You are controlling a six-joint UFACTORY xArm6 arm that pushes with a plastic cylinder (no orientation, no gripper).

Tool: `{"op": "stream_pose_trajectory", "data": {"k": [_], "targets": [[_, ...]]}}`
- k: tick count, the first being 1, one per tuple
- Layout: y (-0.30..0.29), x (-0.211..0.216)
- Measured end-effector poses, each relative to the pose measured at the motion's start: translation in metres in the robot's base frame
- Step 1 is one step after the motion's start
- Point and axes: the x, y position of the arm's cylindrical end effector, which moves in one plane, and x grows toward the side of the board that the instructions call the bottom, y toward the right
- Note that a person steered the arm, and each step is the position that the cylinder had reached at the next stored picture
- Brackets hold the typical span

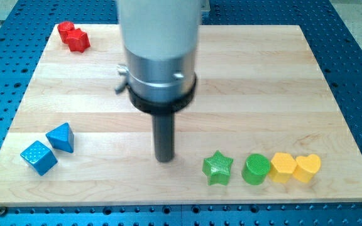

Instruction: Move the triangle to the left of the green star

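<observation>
A blue triangle block (61,137) lies at the view's lower left, next to a blue cube (39,157). A green star (218,167) lies at the view's lower right of centre. My tip (164,158) rests on the board to the left of the green star, a short gap away, and far to the right of the blue triangle. It touches no block.
A green cylinder (256,169), a yellow block (283,167) and a yellow heart (307,167) sit in a row right of the star. A red block (73,36) lies at the top left. The wooden board (263,81) sits on a blue perforated table.
</observation>
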Motion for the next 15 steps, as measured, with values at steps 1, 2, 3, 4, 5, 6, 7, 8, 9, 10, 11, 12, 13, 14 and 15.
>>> {"op": "stream_pose_trajectory", "data": {"k": [1, 2, 3, 4, 5, 6, 7, 8, 9, 10, 11, 12, 13, 14, 15], "targets": [[-0.051, -0.041], [-0.124, -0.061], [-0.187, -0.054], [-0.154, -0.04], [-0.148, -0.04], [-0.191, -0.042], [-0.168, -0.027], [-0.083, -0.021], [-0.122, -0.019], [-0.167, -0.025], [-0.161, 0.009], [-0.089, 0.015], [-0.058, 0.004], [-0.128, -0.005], [-0.088, 0.023]]}}
